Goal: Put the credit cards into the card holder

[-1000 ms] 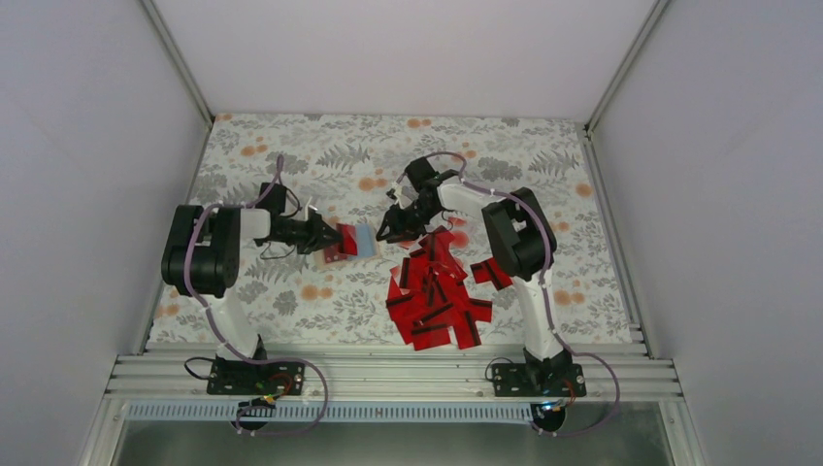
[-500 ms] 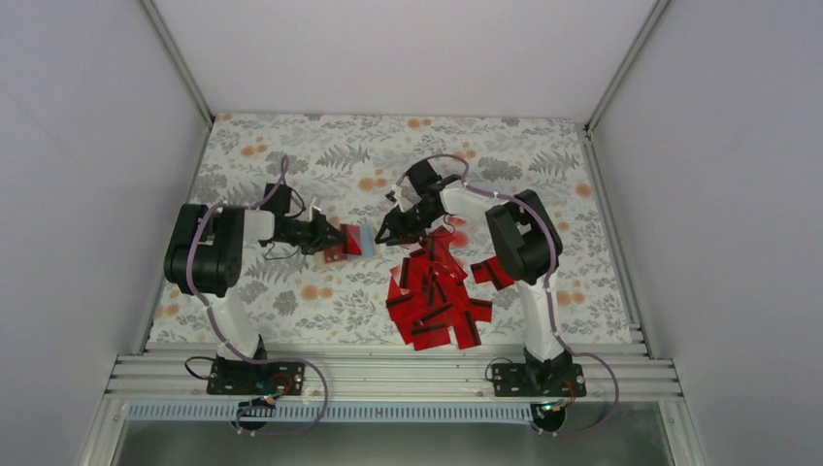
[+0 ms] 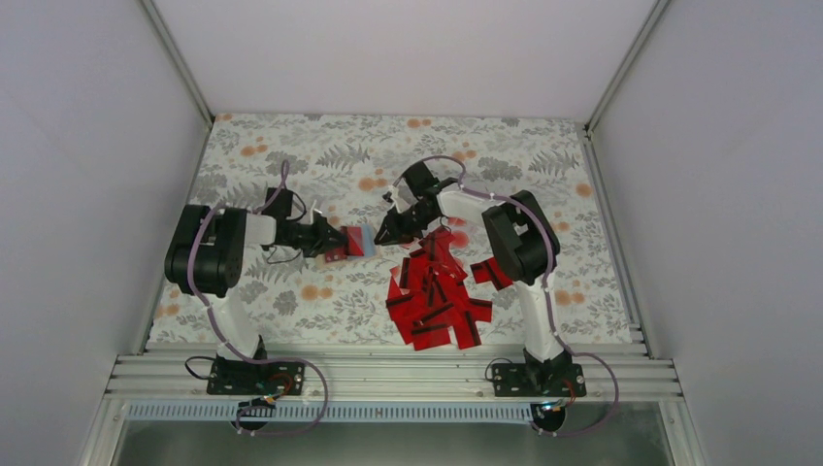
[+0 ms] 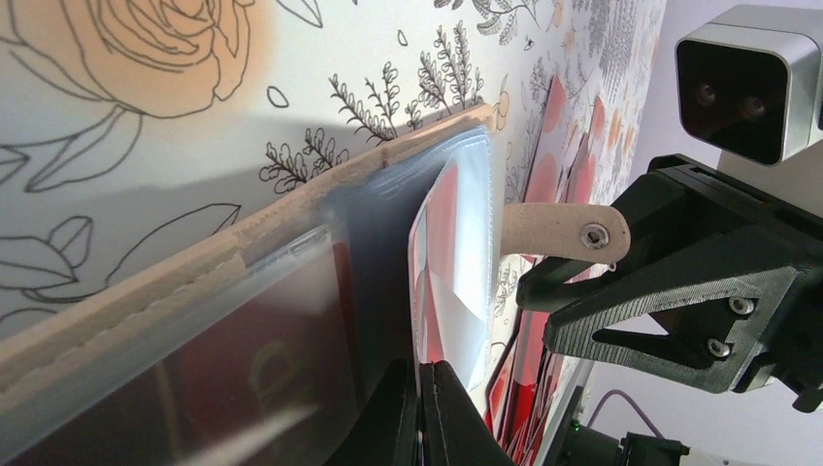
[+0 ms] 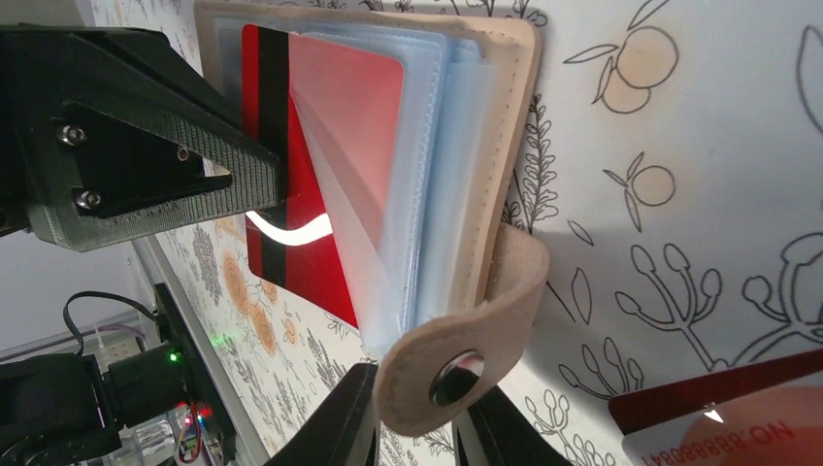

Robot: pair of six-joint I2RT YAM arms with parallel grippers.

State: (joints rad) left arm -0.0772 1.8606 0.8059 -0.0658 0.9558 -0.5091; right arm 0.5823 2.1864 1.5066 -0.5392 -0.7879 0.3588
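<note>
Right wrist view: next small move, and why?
Probably the left gripper pushes the card deeper into its clear sleeve while the right gripper takes hold. The card looks only partway in, its striped edge outside the sleeve, and the right fingers are closing on the holder's snap strap to anchor it.

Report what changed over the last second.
The right pincer edged toward the left arm and was closing on the strap of the card holder. The left pincer stayed shut on a red card; the card pile stayed put.
</note>
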